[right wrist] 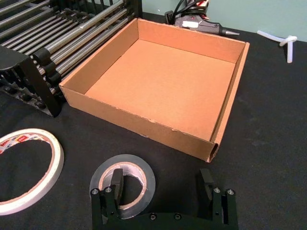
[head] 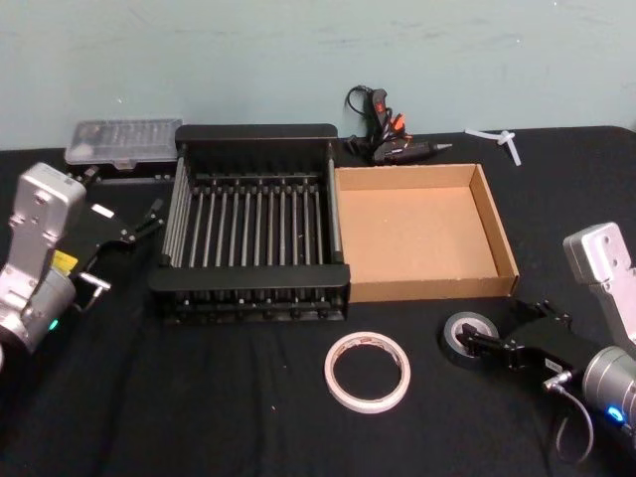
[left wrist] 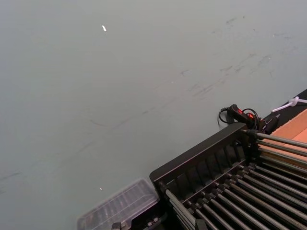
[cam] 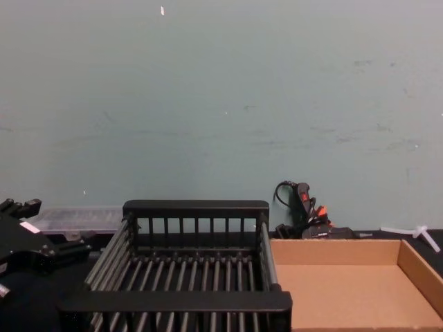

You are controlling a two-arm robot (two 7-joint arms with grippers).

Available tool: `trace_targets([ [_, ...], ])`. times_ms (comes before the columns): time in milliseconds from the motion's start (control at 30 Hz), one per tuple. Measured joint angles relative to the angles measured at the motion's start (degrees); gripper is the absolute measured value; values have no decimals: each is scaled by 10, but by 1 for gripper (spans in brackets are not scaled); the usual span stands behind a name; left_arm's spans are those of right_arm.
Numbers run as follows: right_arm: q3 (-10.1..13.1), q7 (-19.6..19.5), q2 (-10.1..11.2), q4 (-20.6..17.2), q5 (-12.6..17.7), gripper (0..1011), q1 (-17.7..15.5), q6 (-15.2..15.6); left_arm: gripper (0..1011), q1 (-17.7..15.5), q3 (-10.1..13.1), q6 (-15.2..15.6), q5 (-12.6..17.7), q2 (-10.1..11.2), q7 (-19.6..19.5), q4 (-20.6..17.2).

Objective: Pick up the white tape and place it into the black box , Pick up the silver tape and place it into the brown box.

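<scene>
Landmark: the brown box [head: 422, 234], a shallow cardboard tray with a bare floor.

- Black box [head: 253, 224]: slatted crate, side by side with the brown box on my left, walls touching or very nearly so.
- White tape [head: 367, 371]: thin ring lying flat on the black cloth, in front of the brown box's near left corner, apart from it.
- Silver tape [head: 469, 336]: small dark roll lying flat just in front of the brown box's near wall, right of the white tape.
- My right gripper [right wrist: 163, 191]: low at the silver tape, fingers spread; one finger [right wrist: 116, 184] stands in the roll's core, the other outside it on the cloth.
- My left gripper [head: 151, 219]: beyond the black box, on the far side from the brown box, above the cloth; its fingers are spread.
- Glue gun [head: 393, 139]: behind the brown box's far wall.
- Clear case [head: 123, 142]: beyond the black box's far left corner.
</scene>
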Motion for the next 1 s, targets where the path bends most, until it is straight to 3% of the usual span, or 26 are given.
trace_targets([
  [433,1,1,-1,1,-2,1002,0,2,1001,0,0,0,0,0,0,0],
  [700,1,1,-1,1,-2,842,0,1,1001,0,0,0,0,0,0,0],
  [1000,1,0,0,0,-1,534,0,1,1001,0,0,0,0,0,0,0],
])
